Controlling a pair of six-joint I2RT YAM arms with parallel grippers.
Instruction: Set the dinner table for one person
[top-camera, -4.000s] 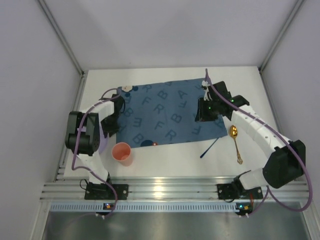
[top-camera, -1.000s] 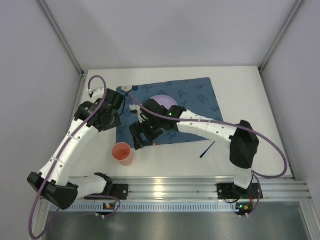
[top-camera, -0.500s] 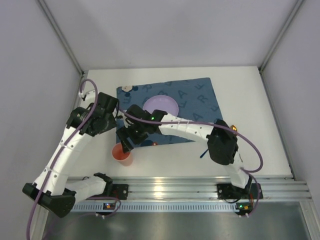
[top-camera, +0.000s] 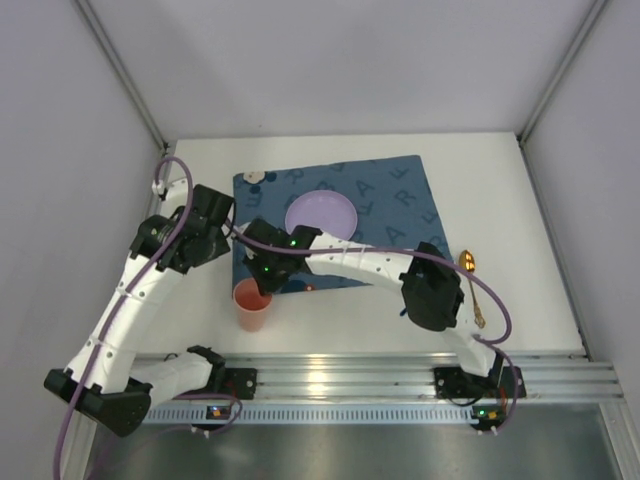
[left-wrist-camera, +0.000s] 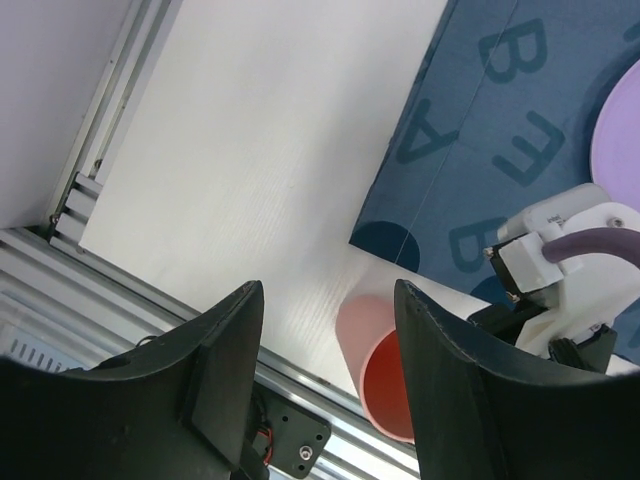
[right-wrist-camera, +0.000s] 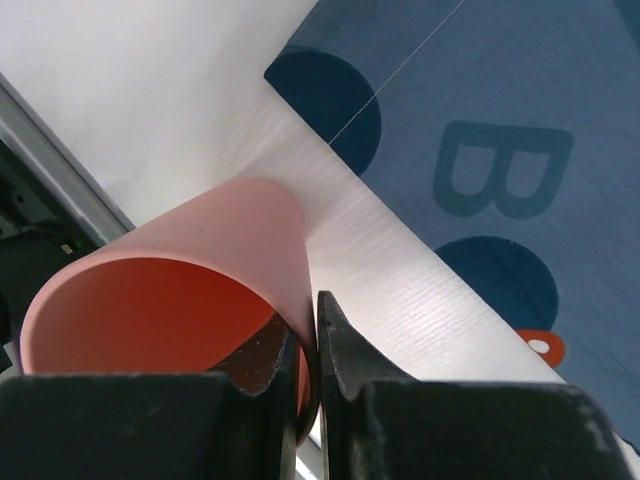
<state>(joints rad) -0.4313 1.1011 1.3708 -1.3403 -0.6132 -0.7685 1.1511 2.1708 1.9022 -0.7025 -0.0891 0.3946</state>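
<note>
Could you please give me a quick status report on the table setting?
Right gripper: jaws shut on the pink cup rim, one inside, one outside. Left gripper open, empty, hovering close by. Cup upright on dinner table beside placemat; plate on placemat.

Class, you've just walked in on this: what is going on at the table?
The right gripper is shut on the wall of the pink cup, one finger inside the rim and one outside. The cup stands on the white table, just off the near left corner of the blue placemat. A lilac plate lies on the placemat and a gold spoon lies to its right. The left gripper hovers open nearby, holding nothing.
</note>
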